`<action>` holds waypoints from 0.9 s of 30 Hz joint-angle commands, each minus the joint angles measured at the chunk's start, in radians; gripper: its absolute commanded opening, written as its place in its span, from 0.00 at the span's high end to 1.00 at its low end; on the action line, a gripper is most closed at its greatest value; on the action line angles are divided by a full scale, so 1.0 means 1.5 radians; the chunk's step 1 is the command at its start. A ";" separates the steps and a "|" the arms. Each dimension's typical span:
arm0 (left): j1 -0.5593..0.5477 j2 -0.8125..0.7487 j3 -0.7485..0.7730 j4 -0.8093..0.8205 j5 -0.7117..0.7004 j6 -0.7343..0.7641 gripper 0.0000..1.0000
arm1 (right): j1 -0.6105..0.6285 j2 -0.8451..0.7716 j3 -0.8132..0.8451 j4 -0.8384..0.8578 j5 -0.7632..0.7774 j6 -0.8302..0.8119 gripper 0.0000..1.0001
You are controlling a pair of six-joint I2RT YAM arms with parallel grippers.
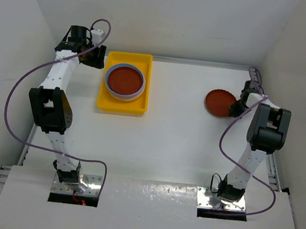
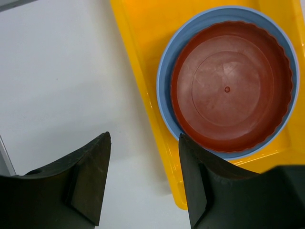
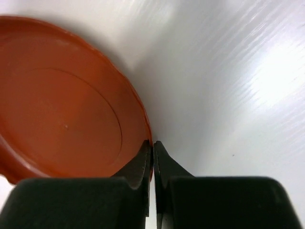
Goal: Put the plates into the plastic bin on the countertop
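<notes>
The yellow plastic bin (image 1: 103, 105) (image 2: 143, 86) sits at the back left of the white countertop (image 1: 173, 127). It holds a stack of plates: a brown-red plate (image 1: 126, 80) (image 2: 228, 90) on top of a blue plate (image 1: 109, 77) (image 2: 164, 86). My left gripper (image 1: 99, 58) (image 2: 144, 138) is open over the bin's edge, with nothing between its fingers. Another brown-red plate (image 1: 219, 102) (image 3: 62, 105) lies at the right. My right gripper (image 1: 236, 108) (image 3: 152, 143) is shut on this plate's rim, one finger over the plate and one outside it.
White walls close in the countertop on the left, back and right. A metal rail (image 1: 202, 63) runs along the back edge. Purple cables (image 1: 12, 100) loop beside both arms.
</notes>
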 commanded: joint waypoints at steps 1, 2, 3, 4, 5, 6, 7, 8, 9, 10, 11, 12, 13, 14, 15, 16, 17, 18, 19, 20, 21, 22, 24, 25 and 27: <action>-0.005 -0.037 0.014 0.006 0.032 -0.002 0.39 | 0.047 -0.064 0.007 0.014 0.021 -0.052 1.00; -0.012 -0.037 0.021 -0.001 0.043 -0.002 0.39 | 0.099 -0.076 0.010 0.013 0.039 -0.066 1.00; -0.020 -0.037 0.035 -0.011 0.056 -0.002 0.39 | 0.121 -0.113 0.034 0.013 0.049 -0.099 1.00; -0.026 -0.037 0.044 -0.017 0.089 -0.002 0.35 | 0.142 -0.125 0.043 0.016 0.069 -0.129 1.00; -0.033 -0.037 0.052 -0.030 0.109 -0.002 0.29 | 0.194 -0.144 0.050 0.026 0.076 -0.155 1.00; -0.040 -0.029 0.071 -0.036 0.132 -0.002 0.23 | 0.237 -0.158 0.070 0.039 0.071 -0.163 1.00; -0.056 -0.023 0.077 -0.042 0.160 0.007 0.20 | 0.257 -0.160 0.078 0.043 0.059 -0.187 1.00; -0.066 -0.023 0.077 -0.042 0.214 0.007 0.18 | 0.299 -0.158 0.090 0.045 0.043 -0.191 1.00; -0.075 -0.016 0.086 -0.049 0.235 0.007 0.16 | 0.335 -0.150 0.138 0.029 0.018 -0.195 1.00; -0.095 -0.010 0.086 -0.049 0.272 0.007 0.16 | 0.369 -0.116 0.161 0.016 0.013 -0.204 1.00; -0.106 -0.010 0.093 -0.049 0.282 0.007 0.16 | 0.388 -0.102 0.212 -0.014 0.008 -0.207 1.00; -0.115 -0.010 0.093 -0.049 0.282 0.007 0.16 | 0.425 -0.085 0.268 -0.048 0.003 -0.212 1.00; -0.129 -0.002 0.099 -0.049 0.282 0.000 0.16 | 0.437 -0.042 0.292 -0.061 0.001 -0.218 1.00; -0.129 -0.002 0.099 -0.049 0.282 0.000 0.16 | 0.447 -0.028 0.344 -0.089 -0.007 -0.218 1.00; -0.137 -0.002 0.099 -0.049 0.267 -0.007 0.17 | 0.453 -0.015 0.365 -0.101 -0.011 -0.218 1.00; -0.137 -0.002 0.107 -0.049 0.253 -0.007 0.19 | 0.471 0.005 0.405 -0.105 -0.029 -0.219 1.00; -0.137 -0.002 0.107 -0.049 0.219 -0.007 0.19 | 0.479 0.007 0.413 -0.101 -0.032 -0.216 1.00; -0.137 -0.002 0.107 -0.049 0.200 -0.007 0.22 | 0.483 0.006 0.414 -0.094 -0.042 -0.214 1.00; -0.137 -0.002 0.090 -0.049 0.192 -0.001 0.23 | 0.489 0.003 0.409 -0.086 -0.050 -0.213 1.00; -0.137 -0.002 0.083 -0.055 0.185 0.005 0.23 | 0.491 -0.011 0.403 -0.058 -0.054 -0.204 1.00; -0.137 -0.002 0.076 -0.055 0.177 0.012 0.27 | 0.493 -0.017 0.383 -0.047 -0.071 -0.200 1.00; -0.144 -0.002 0.063 -0.055 0.171 0.012 0.30 | 0.495 -0.024 0.378 -0.023 -0.077 -0.195 1.00; -0.144 -0.002 0.054 -0.055 0.164 0.012 0.42 | 0.493 -0.027 0.379 -0.018 -0.094 -0.183 1.00; -0.144 -0.002 0.053 -0.055 0.156 0.012 0.47 | 0.495 -0.027 0.380 -0.015 -0.096 -0.182 1.00; -0.144 -0.002 0.047 -0.055 0.150 0.012 0.53 | 0.498 -0.028 0.379 -0.010 -0.104 -0.174 1.00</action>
